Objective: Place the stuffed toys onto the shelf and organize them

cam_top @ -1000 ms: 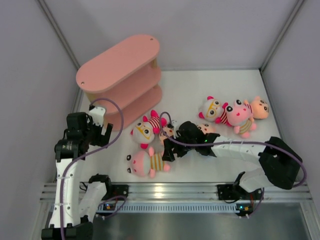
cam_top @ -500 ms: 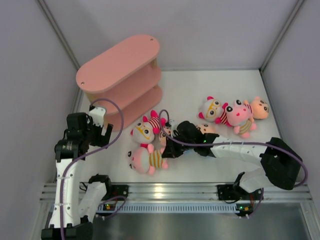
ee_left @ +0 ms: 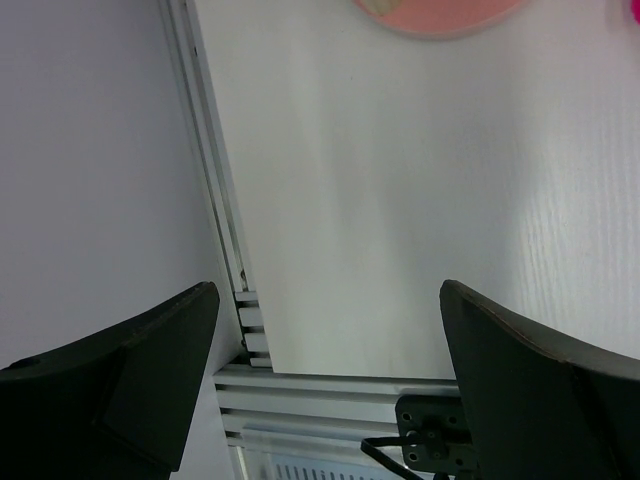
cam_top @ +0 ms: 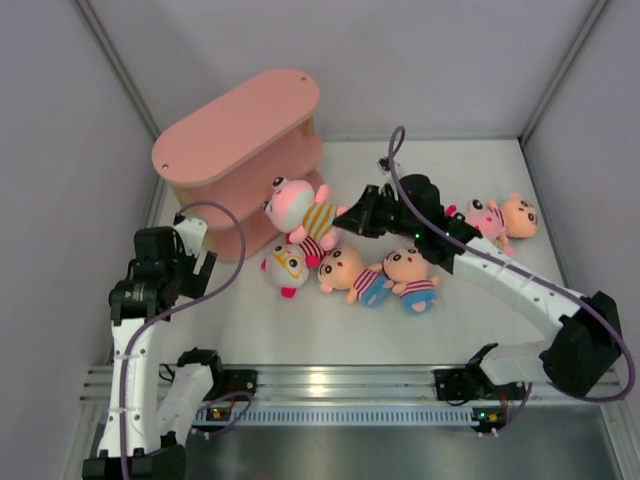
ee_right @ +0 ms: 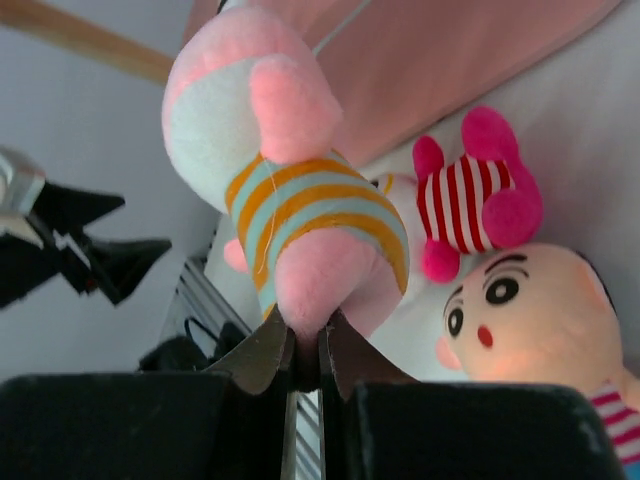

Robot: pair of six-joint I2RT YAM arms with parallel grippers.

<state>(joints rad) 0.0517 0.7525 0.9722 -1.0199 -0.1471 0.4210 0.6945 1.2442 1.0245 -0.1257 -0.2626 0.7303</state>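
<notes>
My right gripper (cam_top: 345,222) (ee_right: 305,335) is shut on the bottom of the pink stuffed toy with yellow stripes (cam_top: 298,208) (ee_right: 300,200). It holds the toy in the air, just in front of the pink shelf (cam_top: 235,150) (ee_right: 430,60). Below it on the table lie a white-faced toy with a red-striped top (cam_top: 287,265) (ee_right: 470,200) and two peach toys (cam_top: 345,270) (cam_top: 410,268). At the right, partly behind my right arm, lie three more toys (cam_top: 487,215) (cam_top: 520,213). My left gripper (cam_top: 192,262) (ee_left: 330,330) hangs open and empty in front of the shelf's left end.
The shelf's base (ee_left: 440,12) shows at the top of the left wrist view. Below it are the bare white table (ee_left: 400,200) and its aluminium front rail (ee_left: 330,395). Grey walls close in the table on three sides.
My right gripper shut on the pink striped toy at the table's front and lifted it back toward the shelf. Two peach toys that the arm covered now show. The left arm barely moved.
</notes>
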